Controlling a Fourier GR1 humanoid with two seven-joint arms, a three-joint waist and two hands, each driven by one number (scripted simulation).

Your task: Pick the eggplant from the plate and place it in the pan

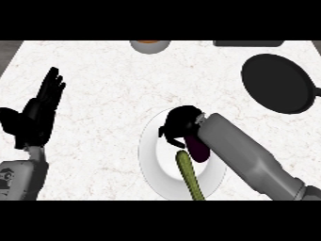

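Observation:
A white plate lies at the counter's lower middle. On it rests a dark purple eggplant beside a long green cucumber pointing toward the view's lower edge. My right hand hangs over the eggplant's far end with its fingers curled down around it; the forearm hides much of the purple body. A black pan sits at the upper right, its handle running off to the right. My left hand stays open at the left, fingers up, resting.
An orange and white bowl is cut off by the counter's far edge. A dark flat object lies at the far edge, right of centre. White marble counter stretches between the plate and the pan.

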